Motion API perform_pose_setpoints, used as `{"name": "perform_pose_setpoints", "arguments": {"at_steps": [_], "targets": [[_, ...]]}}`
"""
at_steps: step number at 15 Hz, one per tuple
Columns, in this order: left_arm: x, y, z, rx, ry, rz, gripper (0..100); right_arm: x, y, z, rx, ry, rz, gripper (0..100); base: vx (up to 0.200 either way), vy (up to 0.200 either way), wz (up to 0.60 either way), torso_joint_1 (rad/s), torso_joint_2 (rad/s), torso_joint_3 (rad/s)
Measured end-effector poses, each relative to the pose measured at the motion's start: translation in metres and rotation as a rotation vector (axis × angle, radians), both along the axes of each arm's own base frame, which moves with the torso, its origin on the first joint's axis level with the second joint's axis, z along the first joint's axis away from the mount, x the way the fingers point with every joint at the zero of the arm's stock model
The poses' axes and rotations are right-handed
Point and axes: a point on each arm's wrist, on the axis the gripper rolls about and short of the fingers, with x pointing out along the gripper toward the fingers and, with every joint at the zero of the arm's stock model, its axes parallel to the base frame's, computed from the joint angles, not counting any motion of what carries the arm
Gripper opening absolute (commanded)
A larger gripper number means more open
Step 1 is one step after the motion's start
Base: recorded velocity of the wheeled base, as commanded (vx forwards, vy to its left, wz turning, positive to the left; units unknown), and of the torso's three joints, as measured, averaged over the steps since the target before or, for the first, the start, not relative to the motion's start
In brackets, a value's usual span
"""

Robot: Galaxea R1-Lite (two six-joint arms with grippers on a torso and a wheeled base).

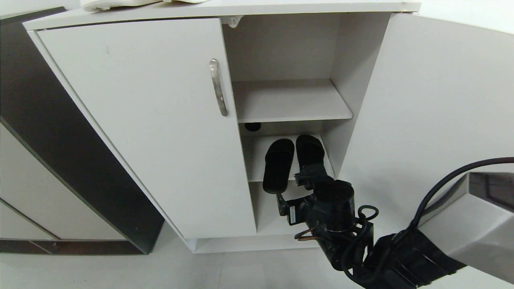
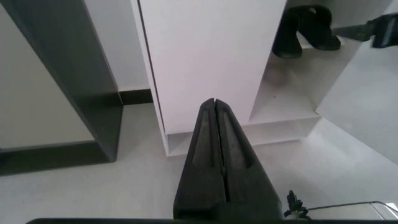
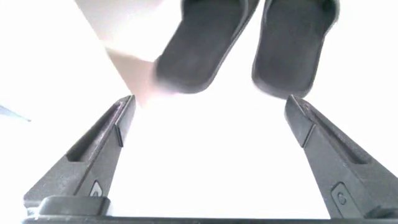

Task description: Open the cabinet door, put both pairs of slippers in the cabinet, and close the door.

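A pair of black slippers (image 1: 278, 164) lies side by side on the middle shelf of the white cabinet (image 1: 257, 160), the heel of the left one hanging over the shelf's front edge. The cabinet's right door (image 1: 433, 120) stands wide open and its left door (image 1: 152, 120) is closed. My right gripper (image 1: 292, 188) is open just in front of the slippers' heels, holding nothing; in the right wrist view its gripper (image 3: 210, 102) is spread below the slippers (image 3: 202, 43). My left gripper (image 2: 214, 106) is shut and empty, low before the closed door, with the slippers (image 2: 308, 31) farther off.
The upper shelf (image 1: 289, 100) is bare. A metal handle (image 1: 219, 86) sits on the closed door. Light-coloured objects (image 1: 116, 4) lie on the cabinet top. A dark panel (image 1: 60, 140) stands left of the cabinet. A small black item (image 1: 253, 126) sits at the back.
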Motion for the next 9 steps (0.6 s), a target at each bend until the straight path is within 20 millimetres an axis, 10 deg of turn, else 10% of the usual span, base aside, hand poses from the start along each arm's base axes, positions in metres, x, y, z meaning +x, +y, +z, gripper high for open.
{"name": "perform_pose_setpoints", "arguments": {"at_steps": [9], "targets": [[0.0, 0.0, 0.0, -0.002, 0.001, 0.0, 0, -0.02, -0.002, 0.016, 0.026, -0.017, 0.037, 100, 0.0, 0.0, 0.0, 0.0, 0.0, 0.03]]}}
